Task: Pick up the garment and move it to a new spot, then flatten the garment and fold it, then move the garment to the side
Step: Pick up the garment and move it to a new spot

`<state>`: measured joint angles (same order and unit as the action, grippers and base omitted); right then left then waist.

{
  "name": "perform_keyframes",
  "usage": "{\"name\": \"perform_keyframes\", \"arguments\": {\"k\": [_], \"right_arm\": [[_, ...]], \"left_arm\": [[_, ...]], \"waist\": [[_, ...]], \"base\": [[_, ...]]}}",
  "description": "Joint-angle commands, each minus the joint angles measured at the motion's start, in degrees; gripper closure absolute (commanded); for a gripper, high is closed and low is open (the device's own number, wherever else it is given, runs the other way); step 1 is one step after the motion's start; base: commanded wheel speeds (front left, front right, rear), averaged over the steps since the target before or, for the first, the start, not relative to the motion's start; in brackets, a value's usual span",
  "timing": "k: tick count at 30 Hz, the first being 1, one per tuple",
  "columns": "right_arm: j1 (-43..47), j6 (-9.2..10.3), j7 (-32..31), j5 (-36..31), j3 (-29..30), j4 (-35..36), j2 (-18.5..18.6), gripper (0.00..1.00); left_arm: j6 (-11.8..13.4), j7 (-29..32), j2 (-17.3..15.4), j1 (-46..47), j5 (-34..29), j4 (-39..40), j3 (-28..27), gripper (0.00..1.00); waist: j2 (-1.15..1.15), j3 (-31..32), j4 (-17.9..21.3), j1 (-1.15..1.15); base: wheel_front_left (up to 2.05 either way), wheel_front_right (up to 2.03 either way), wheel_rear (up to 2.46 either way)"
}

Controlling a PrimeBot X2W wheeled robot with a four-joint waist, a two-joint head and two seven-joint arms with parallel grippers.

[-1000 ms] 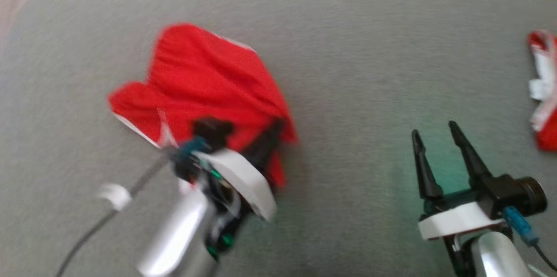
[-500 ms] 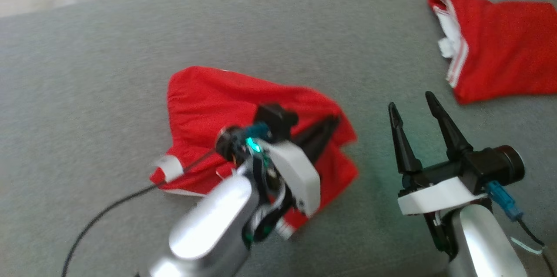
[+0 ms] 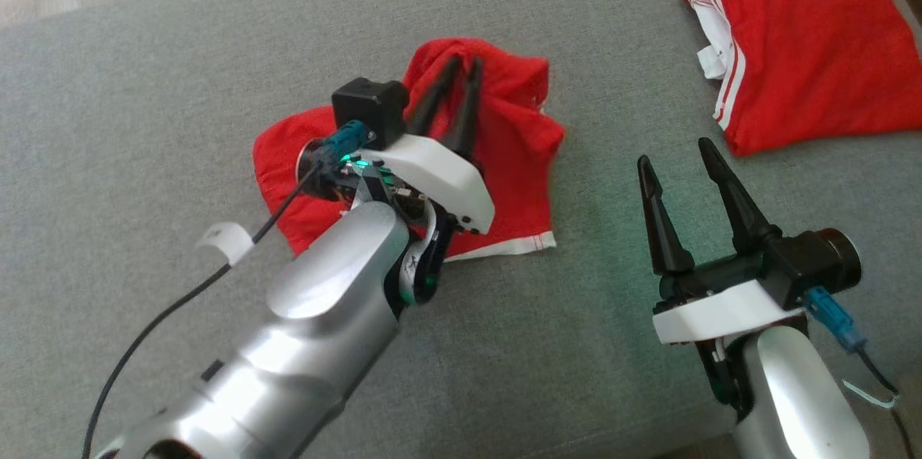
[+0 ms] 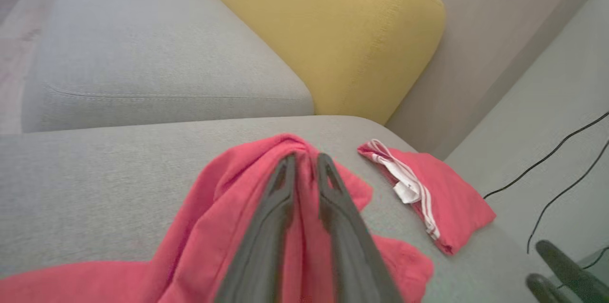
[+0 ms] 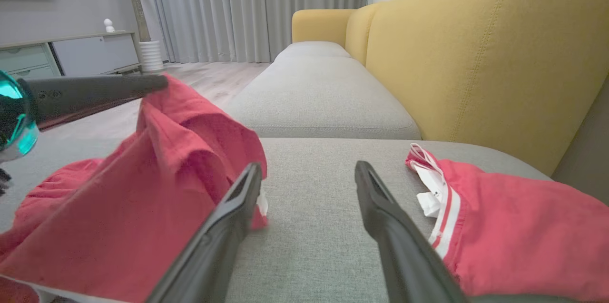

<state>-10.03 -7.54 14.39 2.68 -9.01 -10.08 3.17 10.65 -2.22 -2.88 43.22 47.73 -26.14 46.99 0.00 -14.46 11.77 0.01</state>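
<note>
Garment (image 3: 504, 156), red and bunched, sits mid-couch (image 3: 144, 84) in my head view. Its pinched peak points away from me and its white hem lies nearest me. My left gripper (image 3: 466, 63) is opening at that peak. My right gripper (image 3: 671, 151) stands spread and holds nothing, just beside the cloth. A second red piece (image 3: 807, 84) lies at the far right.

From the left wrist, the cloth (image 4: 228, 198) tents up the slightly parted fingers (image 4: 280, 189).

From the right wrist, it (image 5: 142, 189) slopes down leftward.
</note>
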Motion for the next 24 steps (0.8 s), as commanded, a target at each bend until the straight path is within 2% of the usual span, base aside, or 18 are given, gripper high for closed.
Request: {"name": "perform_keyframes", "arguments": {"k": [1,6,10,14,18,24], "right_arm": [[-1.87,0.05,0.61,0.5,-1.42,1.42,-0.28,0.0],[-1.6,0.05,0.61,0.45,-1.03,1.4,-0.29,0.0],[-0.71,0.05,0.61,-0.29,-0.2,1.4,-0.29,0.0],[0.24,0.05,0.61,-1.37,1.11,1.54,-0.29,0.0],[1.62,0.05,0.61,-2.64,3.19,1.54,-0.29,0.0],[5.21,0.05,0.61,-4.41,7.05,1.03,-0.13,0.0]], "left_arm": [[0.41,-1.79,0.0,4.0,0.83,-0.98,0.3,0.0],[-0.49,-4.37,0.0,5.1,2.23,-4.13,2.9,0.0],[-1.57,-8.68,0.0,4.45,1.44,-5.79,4.14,0.0],[-1.27,-11.82,-2.01,1.58,-1.09,-5.62,3.9,0.0],[0.34,-12.69,-5.19,-4.35,-3.58,-2.4,0.81,0.0],[3.34,-12.75,-8.52,-18.08,-10.86,6.49,-8.58,0.0]], "waist": [[0.0,0.22,-0.11,-0.01],[0.0,0.74,-0.87,-0.01],[0.0,1.9,-2.06,-0.01],[0.0,3.41,-3.65,-0.01],[0.0,5.13,-5.48,-0.01],[0.0,8.37,-8.96,-0.01]], "base": [[0.0,0.0,0.0],[0.0,0.0,0.0],[0.0,0.0,0.0],[0.0,0.0,0.0],[0.0,0.0,0.0],[0.0,0.0,0.0]]}}
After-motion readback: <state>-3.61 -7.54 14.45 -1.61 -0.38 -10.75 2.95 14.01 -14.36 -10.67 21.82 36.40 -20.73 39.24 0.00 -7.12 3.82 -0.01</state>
